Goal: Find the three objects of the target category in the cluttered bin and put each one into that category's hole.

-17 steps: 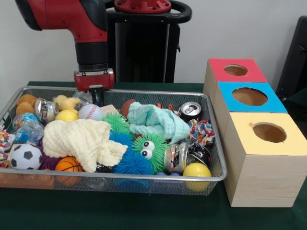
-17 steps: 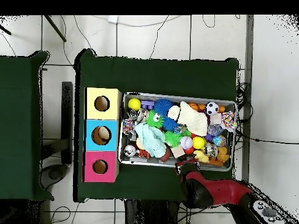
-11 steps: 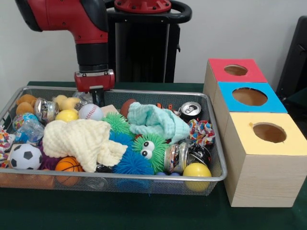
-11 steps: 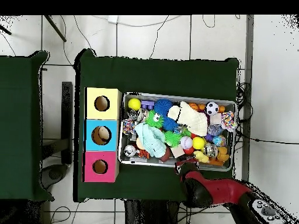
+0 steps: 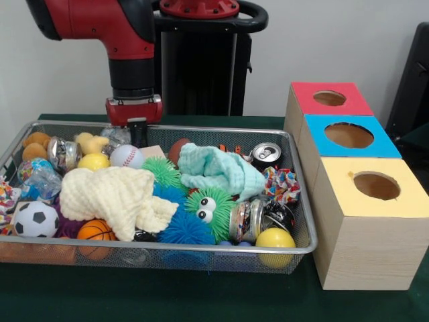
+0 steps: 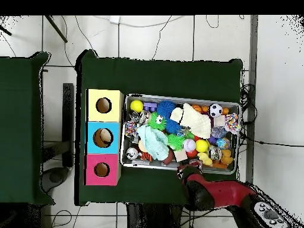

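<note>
Front view: bin (image 5: pixel 303 249), silver wire mesh, set on the green table (image 5: pixel 201 298) and packed full; contents noted: cream cloth (image 5: pixel 117 194), teal cloth (image 5: pixel 218 171), green fuzzy toy with eyes (image 5: pixel 209 208), blue spiky ball (image 5: pixel 184 228), green spiky ball (image 5: pixel 161 172), baseball (image 5: pixel 126 156), soccer ball (image 5: pixel 36 219), basketball (image 5: pixel 96 231), yellow ball (image 5: pixel 275 239), cans (image 5: pixel 267 154); three boxes ranged just beside the bin, each with one round hole: red box (image 5: pixel 328 98) farthest, blue box (image 5: pixel 348 136) between, yellow box (image 5: pixel 375 188) nearest the camera; gripper (image 5: pixel 137 131) hung from the red arm (image 5: pixel 127 40) down inside the bin's far rim, by the baseball; whether its fingers are spread or pressed together cannot be told; nothing is seen held. Overhead view: bin (image 6: pixel 181 96) lying lengthwise at the table's middle; yellow box (image 6: pixel 104 105), blue box (image 6: pixel 103 138) and red box (image 6: pixel 101 169) in a column touching or nearly touching its short side; gripper (image 6: pixel 189 172) placed at the bin rim on the robot's side; arm (image 6: pixel 225 196) entered from the lower edge. Step judged in hand: the search, at the grasp of a first pick; no hole is seen to hold anything, though their depths are hidden; the target category is not disclosed by the scene. Next move judged to require: a rise out of the bin, with the cloths and neighbouring balls left undisturbed; thereafter a carry across about half the bin's length to the matching hole.
</note>
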